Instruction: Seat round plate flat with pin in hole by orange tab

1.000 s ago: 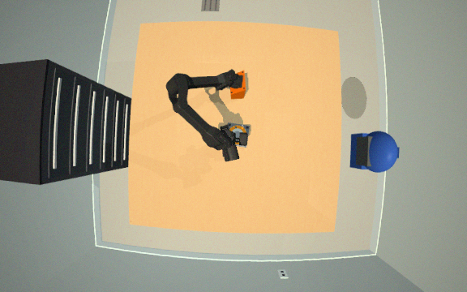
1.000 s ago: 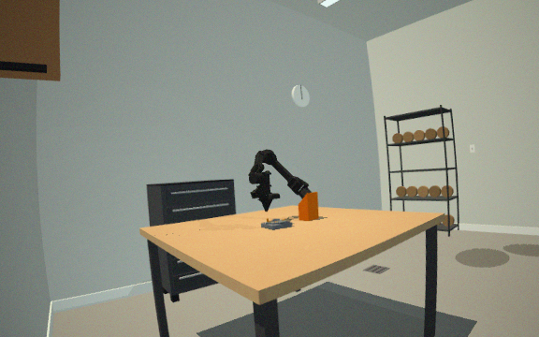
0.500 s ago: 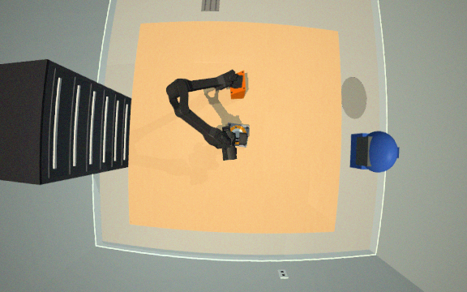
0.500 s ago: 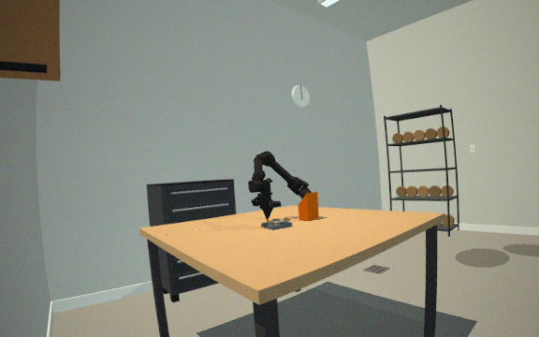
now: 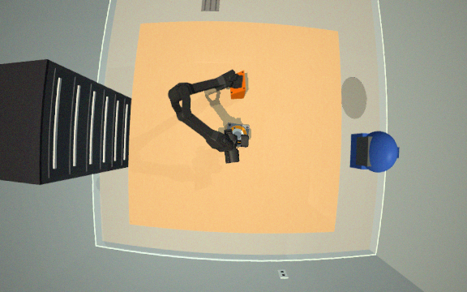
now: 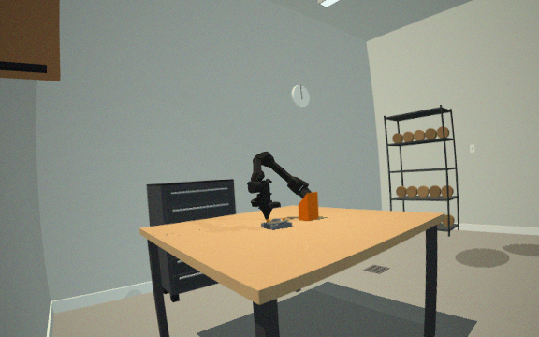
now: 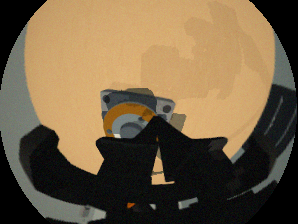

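Observation:
The round plate (image 5: 240, 128) (image 7: 116, 113), orange at its rim and pale inside, sits on the grey square base (image 6: 277, 227) (image 7: 172, 106). A round grey post top (image 7: 131, 131) shows at its middle in the wrist view. My gripper (image 6: 268, 220) (image 7: 156, 118) is shut and empty, pointing down, its tips low over or at the plate's edge. Whether they touch it I cannot tell. The fingers cover part of the plate in the wrist view, and the arm covers part in the top view. I cannot make out the tab, pin or hole clearly, nor whether the plate is tilted.
The arm's orange mount (image 5: 237, 91) (image 6: 309, 207) stands on the table (image 5: 290, 182) (image 6: 269, 262) near the base. A dark drawer cabinet (image 5: 14, 122) (image 6: 195, 198) stands beyond one table edge. A blue round-topped object (image 5: 379, 152) is off the opposite edge.

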Robot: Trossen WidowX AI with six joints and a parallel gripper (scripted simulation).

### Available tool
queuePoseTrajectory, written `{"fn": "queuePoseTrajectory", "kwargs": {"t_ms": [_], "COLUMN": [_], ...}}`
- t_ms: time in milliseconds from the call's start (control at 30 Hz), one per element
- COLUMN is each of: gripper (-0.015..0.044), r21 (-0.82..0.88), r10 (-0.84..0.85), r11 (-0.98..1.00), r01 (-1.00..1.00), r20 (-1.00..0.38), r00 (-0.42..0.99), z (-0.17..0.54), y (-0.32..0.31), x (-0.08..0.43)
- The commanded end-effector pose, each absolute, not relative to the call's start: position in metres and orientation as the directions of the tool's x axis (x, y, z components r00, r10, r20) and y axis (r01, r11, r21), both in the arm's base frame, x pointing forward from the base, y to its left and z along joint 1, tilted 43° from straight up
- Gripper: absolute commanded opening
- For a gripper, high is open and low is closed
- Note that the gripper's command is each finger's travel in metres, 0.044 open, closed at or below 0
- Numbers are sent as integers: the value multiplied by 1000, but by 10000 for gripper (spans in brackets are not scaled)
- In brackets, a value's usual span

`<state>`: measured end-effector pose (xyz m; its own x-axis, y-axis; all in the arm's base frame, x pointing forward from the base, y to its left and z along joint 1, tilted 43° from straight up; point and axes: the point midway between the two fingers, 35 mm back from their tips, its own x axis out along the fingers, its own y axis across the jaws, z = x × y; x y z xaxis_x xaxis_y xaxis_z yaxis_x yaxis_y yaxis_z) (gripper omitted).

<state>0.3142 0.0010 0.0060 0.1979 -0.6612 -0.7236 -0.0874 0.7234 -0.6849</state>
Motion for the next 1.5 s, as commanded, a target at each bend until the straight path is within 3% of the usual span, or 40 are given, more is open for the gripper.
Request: {"fn": "queuePoseTrajectory", "kwargs": {"t_ms": [0,1467], "gripper": [0,0], "r21": [-680,-679], "r10": [-657,-655], "r11": [729,731], "r01": [-76,-76], "r20": [-726,-728], "r00": [202,203], "z": [3,-21], "y": [5,35], "x": [320,326]}}
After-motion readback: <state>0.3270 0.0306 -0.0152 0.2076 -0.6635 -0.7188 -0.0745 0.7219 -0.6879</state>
